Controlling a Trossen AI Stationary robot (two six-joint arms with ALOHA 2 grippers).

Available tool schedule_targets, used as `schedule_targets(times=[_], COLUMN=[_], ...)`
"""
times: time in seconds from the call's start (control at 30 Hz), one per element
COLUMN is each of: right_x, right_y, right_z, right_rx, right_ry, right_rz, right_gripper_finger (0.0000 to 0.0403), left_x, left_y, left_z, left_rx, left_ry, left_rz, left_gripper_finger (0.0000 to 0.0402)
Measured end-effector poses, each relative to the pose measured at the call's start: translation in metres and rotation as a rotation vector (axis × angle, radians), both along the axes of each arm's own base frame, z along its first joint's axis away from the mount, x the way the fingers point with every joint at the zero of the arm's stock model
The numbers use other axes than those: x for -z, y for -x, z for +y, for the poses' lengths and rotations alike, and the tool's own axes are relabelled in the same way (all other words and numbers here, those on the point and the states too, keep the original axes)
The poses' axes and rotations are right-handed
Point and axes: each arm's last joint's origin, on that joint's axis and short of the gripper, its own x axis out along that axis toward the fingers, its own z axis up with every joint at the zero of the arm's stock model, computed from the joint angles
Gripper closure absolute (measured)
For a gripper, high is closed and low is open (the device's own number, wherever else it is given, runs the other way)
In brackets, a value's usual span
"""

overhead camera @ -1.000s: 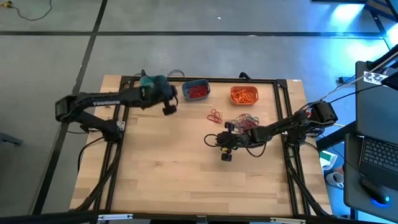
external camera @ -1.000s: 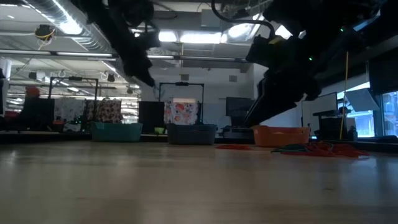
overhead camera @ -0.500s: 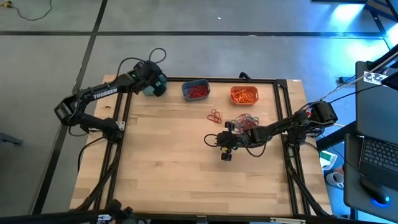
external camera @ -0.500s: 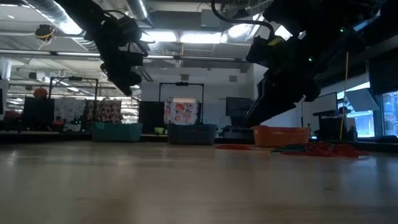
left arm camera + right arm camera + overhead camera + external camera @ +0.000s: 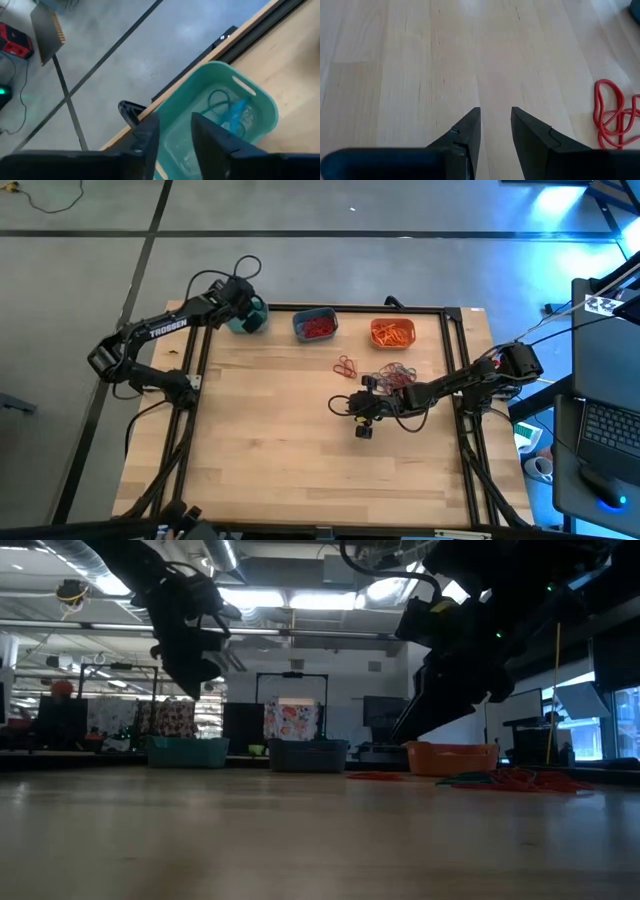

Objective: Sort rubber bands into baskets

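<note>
Three baskets stand along the table's far edge: a teal basket (image 5: 248, 320), a slate blue basket (image 5: 315, 325) with red rubber bands in it, and an orange basket (image 5: 392, 332) with orange ones. My left gripper (image 5: 175, 131) hangs open above the teal basket (image 5: 215, 117), where blue rubber bands (image 5: 231, 112) lie on the bottom. Loose red bands (image 5: 346, 366) and a mixed pile (image 5: 396, 374) lie on the wood. My right gripper (image 5: 495, 125) stands open over bare wood near them (image 5: 360, 418), with nothing between its fingers.
A black metal frame (image 5: 450, 315) runs around the tabletop. A laptop (image 5: 610, 435) and cables sit beyond the right edge. Bare wood (image 5: 280, 440) covers the near half. In the low view the baskets (image 5: 188, 751) line the far edge.
My left gripper has swung from beside the slate blue basket toward the table's far left corner and now hangs over the teal basket. In the low view its fingers now stand apart: it has opened.
</note>
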Motion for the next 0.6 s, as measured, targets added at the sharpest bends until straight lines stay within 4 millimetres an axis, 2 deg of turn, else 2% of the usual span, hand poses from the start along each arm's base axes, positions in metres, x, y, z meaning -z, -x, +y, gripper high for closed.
schedule_targets(times=[0.13,0.27,0.43,0.6], right_x=[0.000,0.000,0.000,-0.001], right_y=[0.000,0.000,0.000,0.000], right_z=[0.000,0.000,0.000,-0.001], right_rx=[0.000,0.000,0.002,0.029], right_ry=[0.000,0.000,0.009,0.043], right_rz=[0.000,0.000,-0.004,-0.010], right_gripper_finger=[0.0292,0.0292,0.0292,0.0292], left_x=[0.001,0.001,0.003,0.021], left_y=[0.001,-0.001,-0.013,-0.032], left_z=[-0.001,-0.002,-0.011,-0.030], left_rx=[-0.010,-0.016,0.136,0.287], left_ry=[0.011,0.017,0.115,0.124], left_rz=[-0.001,-0.021,-0.136,-0.235], left_gripper_finger=[0.0265,0.0257,0.0262,0.0263])
